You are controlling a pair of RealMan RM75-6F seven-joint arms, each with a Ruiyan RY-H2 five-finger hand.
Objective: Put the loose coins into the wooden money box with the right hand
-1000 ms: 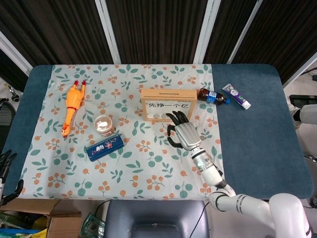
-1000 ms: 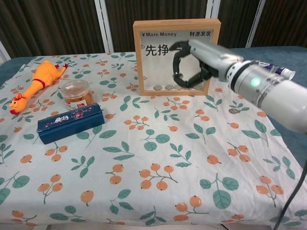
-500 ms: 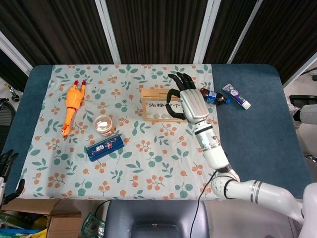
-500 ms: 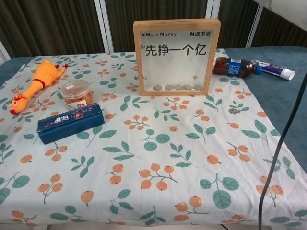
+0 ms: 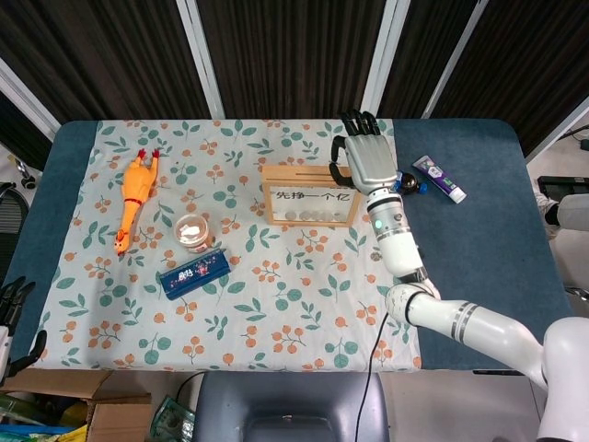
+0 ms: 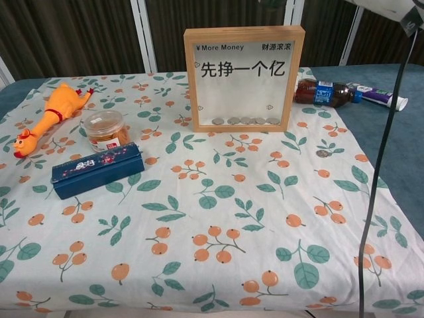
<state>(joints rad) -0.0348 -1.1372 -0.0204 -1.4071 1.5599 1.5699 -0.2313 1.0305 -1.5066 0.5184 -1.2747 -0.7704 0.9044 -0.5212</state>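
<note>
the right hand [image 5: 368, 164] is spread open, maybe empty. the coin [image 6: 322, 153] is tiny, hard, slippery; pinch its edges.

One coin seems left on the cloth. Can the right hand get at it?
Probably yes: the coin lies alone on bare cloth, nothing on or beside it, and the right hand hovers near the box on the same side.

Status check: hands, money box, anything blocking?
Right hand raised above money box, grip unclear. Left hand idle, open. Loose coin on cloth. Nothing blocking.
</note>
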